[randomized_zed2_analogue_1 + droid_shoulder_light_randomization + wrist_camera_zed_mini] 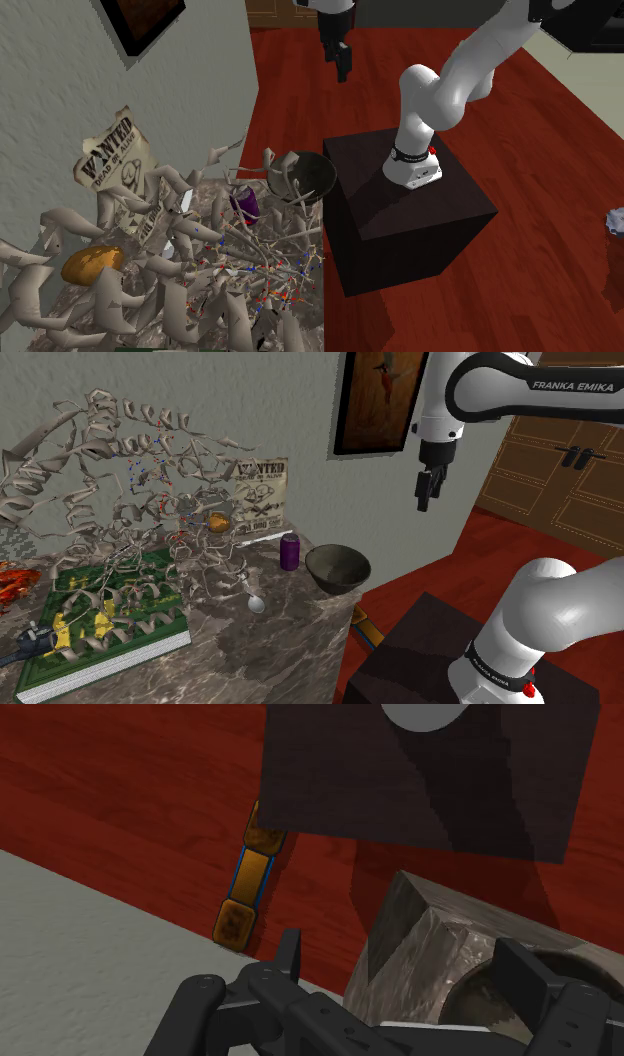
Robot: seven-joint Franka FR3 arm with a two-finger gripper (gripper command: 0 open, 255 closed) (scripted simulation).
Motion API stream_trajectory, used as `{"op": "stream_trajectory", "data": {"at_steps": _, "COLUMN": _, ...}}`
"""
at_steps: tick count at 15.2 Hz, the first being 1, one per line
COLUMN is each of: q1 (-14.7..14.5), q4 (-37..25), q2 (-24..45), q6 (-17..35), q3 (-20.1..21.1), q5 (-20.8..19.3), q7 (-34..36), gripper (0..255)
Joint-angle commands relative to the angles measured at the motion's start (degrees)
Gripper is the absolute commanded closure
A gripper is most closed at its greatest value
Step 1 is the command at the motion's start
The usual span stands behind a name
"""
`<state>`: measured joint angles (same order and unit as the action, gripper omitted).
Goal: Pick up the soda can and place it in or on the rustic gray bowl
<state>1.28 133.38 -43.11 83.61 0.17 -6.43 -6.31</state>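
Observation:
A purple soda can stands upright on the marble counter, close to the wall. Just to the shoulder view's right of it sits the dark grey bowl, near the counter's corner. In the second exterior view the can is half screened by pale ribbon shapes, with the bowl beyond it. My black gripper hangs high in the air, up and to the shoulder view's right of the bowl, off the counter's edge. In the wrist view its fingers stand apart, open and holding nothing, above the counter's corner and part of the bowl.
A big tangle of pale ribbon shapes covers much of the counter, over a green box. A wanted poster leans on the wall. A small white spoon-like thing lies near the can. The dark stand rests on red wood floor.

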Motion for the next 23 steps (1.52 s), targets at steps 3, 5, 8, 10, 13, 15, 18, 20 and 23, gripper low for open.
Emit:
{"op": "stream_trajectory", "data": {"at_steps": 3, "q1": -0.6, "q4": -0.1, "q2": 2.9, "q6": 2.9, "q3": 1.1, "q5": 1.1, "q7": 1.4, "gripper": 0}}
{"op": "stream_trajectory", "data": {"at_steps": 5, "q1": -1.1, "q4": -0.4, "q2": 5.9, "q6": 5.7, "q3": 2.2, "q5": 2.0, "q7": 2.8, "gripper": 0}}
{"op": "stream_trajectory", "data": {"at_steps": 8, "q1": -1.9, "q4": -1.5, "q2": 10.8, "q6": 9.8, "q3": 3.8, "q5": 3.3, "q7": 4.7, "gripper": 0}}
{"op": "stream_trajectory", "data": {"at_steps": 10, "q1": -2.4, "q4": -2.5, "q2": 14.3, "q6": 12.4, "q3": 4.9, "q5": 3.9, "q7": 5.9, "gripper": 0}}
{"op": "stream_trajectory", "data": {"at_steps": 13, "q1": -3.0, "q4": -4.6, "q2": 19.6, "q6": 15.9, "q3": 6.5, "q5": 4.5, "q7": 7.8, "gripper": 0}}
{"op": "stream_trajectory", "data": {"at_steps": 15, "q1": -3.5, "q4": -6.4, "q2": 23.4, "q6": 18.1, "q3": 7.5, "q5": 4.8, "q7": 9.0, "gripper": 0}}
{"op": "stream_trajectory", "data": {"at_steps": 18, "q1": -4.1, "q4": -9.5, "q2": 29.1, "q6": 20.9, "q3": 8.9, "q5": 4.8, "q7": 10.8, "gripper": 0}}
{"op": "stream_trajectory", "data": {"at_steps": 20, "q1": -4.5, "q4": -12.0, "q2": 33.0, "q6": 22.6, "q3": 9.8, "q5": 4.6, "q7": 12.1, "gripper": 0}}
{"op": "stream_trajectory", "data": {"at_steps": 23, "q1": -5.2, "q4": -16.2, "q2": 39.0, "q6": 24.6, "q3": 11.0, "q5": 4.0, "q7": 13.9, "gripper": 0}}
